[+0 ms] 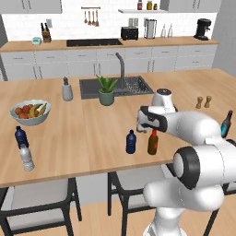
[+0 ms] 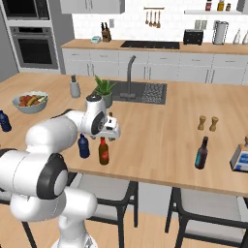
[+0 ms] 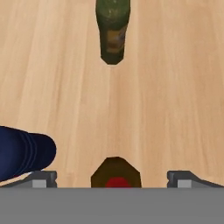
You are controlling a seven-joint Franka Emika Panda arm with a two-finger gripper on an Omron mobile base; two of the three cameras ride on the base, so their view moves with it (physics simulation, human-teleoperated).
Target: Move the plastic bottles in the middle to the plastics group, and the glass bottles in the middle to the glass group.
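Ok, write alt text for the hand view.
Looking straight down at a wooden counter, the open tool hangs over a brown bottle with a red cap, one fingertip on either side. A green bottle stands beyond it, and a blue bottle at the left edge.

The white arm (image 1: 193, 138) bends forward from its base and reaches over the wooden counter (image 1: 83, 133). Its gripper (image 3: 112, 177) points straight down at the counter, jaws spread wide and empty, one finger (image 3: 41, 178) at either side.
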